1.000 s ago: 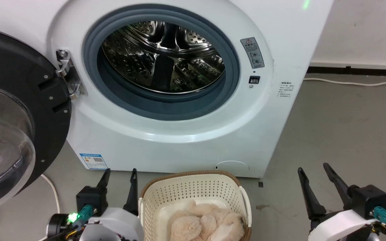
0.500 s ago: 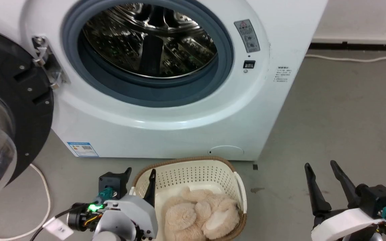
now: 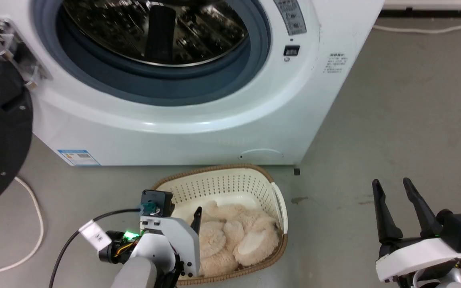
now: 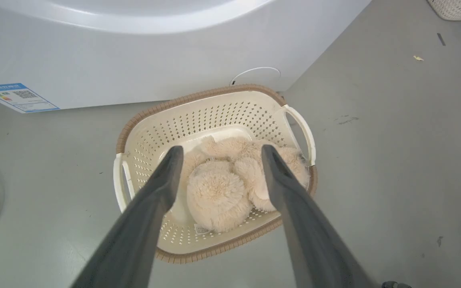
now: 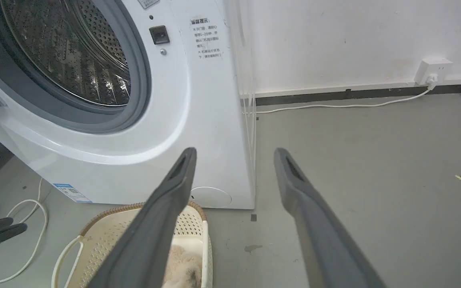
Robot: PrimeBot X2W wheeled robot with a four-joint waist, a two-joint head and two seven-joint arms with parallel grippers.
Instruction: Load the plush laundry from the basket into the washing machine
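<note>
Left wrist view looks along the left tool [image 4: 221, 149], its 2 fingers [image 4: 162, 188] spread wide apart and holding nothing, poised above the basket [image 4: 214, 120]. Below and between the tips lies the plush laundry [image 4: 218, 192], 1 cream bundle on the basket's floor; whether the tips touch it cannot be told. The fingers cover parts of the bundle, and 1 small sticker [image 4: 201, 229] peeks out at its near edge. 2 white handles [image 4: 304, 132] show, 1 to each side of the tool. Beyond the basket, ahead of the tips, stands the washing machine [image 4: 134, 60], cut off by the top edge.

In the head view the left wrist [image 3: 174, 240] hides the basket's near corner and 1 finger of this tool. The right tool [image 3: 391, 182] hangs well apart from the basket, to its right, over bare floor [image 3: 394, 100], its 2 fingers parted and empty. Ahead and left of that tool the drum [image 5: 74, 60] stands open, cropped at the frame's edge. The door [image 3: 2, 120] is swung aside, mostly out of frame.
</note>
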